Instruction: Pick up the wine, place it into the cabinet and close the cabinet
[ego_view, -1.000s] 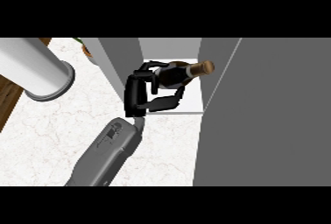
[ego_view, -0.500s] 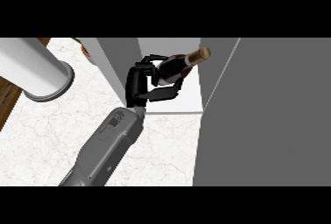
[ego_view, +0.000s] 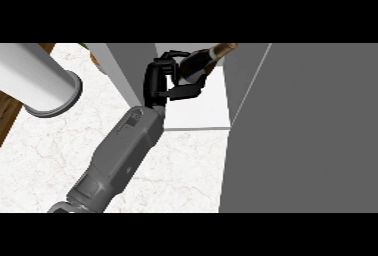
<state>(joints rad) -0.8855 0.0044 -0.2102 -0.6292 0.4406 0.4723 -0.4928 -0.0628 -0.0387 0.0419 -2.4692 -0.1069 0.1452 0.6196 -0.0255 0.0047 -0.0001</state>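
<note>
Setting: a home kitchen, most likely. Evidence: a white marble-patterned surface (ego_view: 184, 165) with faint veining, running as a counter top; a grey cabinet (ego_view: 310, 125) standing on it, its door open and a white shelf floor (ego_view: 199, 110) showing inside; a dark wine bottle (ego_view: 196, 67) with a tan neck at the cabinet's opening; a strip of brown wood (ego_view: 9, 115) along the left edge, possibly flooring; a large pale cylinder (ego_view: 33, 80), identity unclear from this angle.
</note>
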